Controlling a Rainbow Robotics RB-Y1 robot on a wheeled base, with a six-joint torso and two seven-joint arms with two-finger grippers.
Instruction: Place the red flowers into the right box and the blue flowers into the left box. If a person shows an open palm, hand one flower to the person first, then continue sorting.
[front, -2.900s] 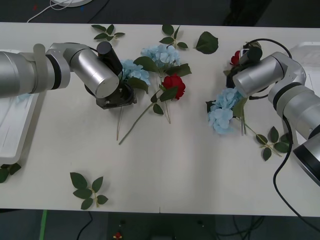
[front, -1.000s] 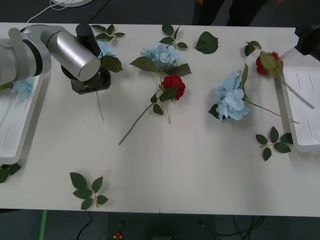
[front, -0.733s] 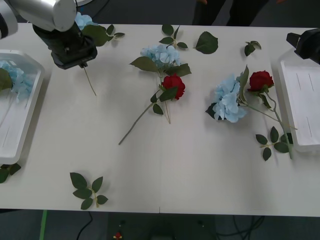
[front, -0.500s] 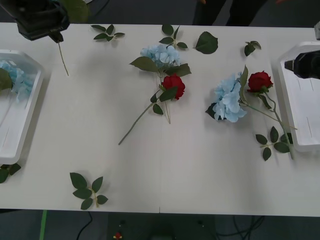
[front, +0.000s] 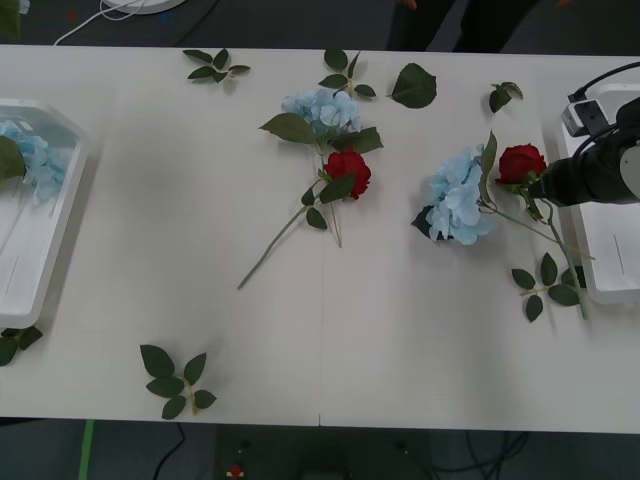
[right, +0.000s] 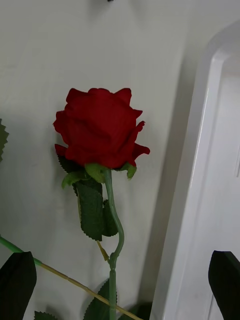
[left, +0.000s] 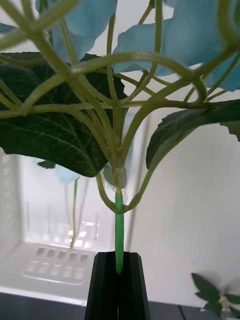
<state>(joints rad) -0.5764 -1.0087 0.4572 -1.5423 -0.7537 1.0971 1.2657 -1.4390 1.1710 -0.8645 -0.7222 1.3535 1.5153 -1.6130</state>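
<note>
Since half a second ago our left arm has carried its blue flower out past the far-left corner of the front view, while our right arm has swung in from the right edge toward the rose beside its tray.

We see the table (front: 300, 330) with the left box (front: 45, 260) at its left edge, one blue flower (front: 25, 160) already lying in it. The right box (front: 610, 292) sits at the right edge, and we see nothing in it.

Two flower pairs lie between the boxes: a blue flower (front: 322, 108) touching a red flower (front: 349, 170) near the middle, and another blue flower (front: 455, 205) just beside a second red flower (front: 521, 162).

Our right gripper (right: 122, 280) hangs over that second red flower with its fingers (right: 17, 280) spread wide, holding nothing.

Our left gripper (left: 119, 285) is clamped on the stem of a blue flower (left: 150, 45) close to the left box.

Loose leaf sprigs (front: 178, 380) lie scattered about.
</note>
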